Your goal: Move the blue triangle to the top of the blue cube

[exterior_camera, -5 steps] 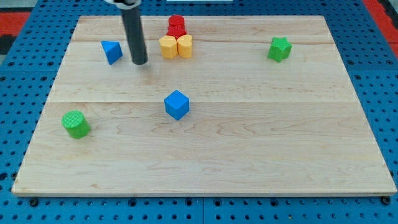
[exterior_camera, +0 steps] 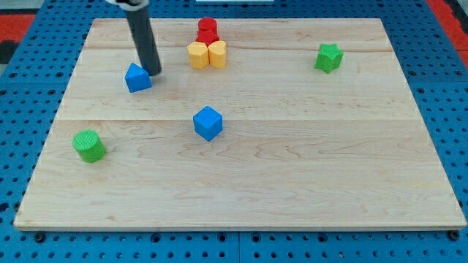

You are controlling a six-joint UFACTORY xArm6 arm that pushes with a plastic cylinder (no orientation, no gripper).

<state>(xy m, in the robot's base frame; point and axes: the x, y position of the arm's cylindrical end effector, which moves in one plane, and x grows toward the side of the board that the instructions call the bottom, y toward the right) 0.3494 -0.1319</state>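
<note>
On the wooden bench, the green cylinder sits farthest toward nine o'clock, low on the board. Next comes the blue triangle, with my tip touching its edge at about two o'clock; my tool is a plain rod with nothing to spread or pinch. The blue cube lies near the middle, at four o'clock from the triangle and well apart. At its twelve o'clock cluster the yellow blocks and red blocks. The green star sits toward two o'clock.
</note>
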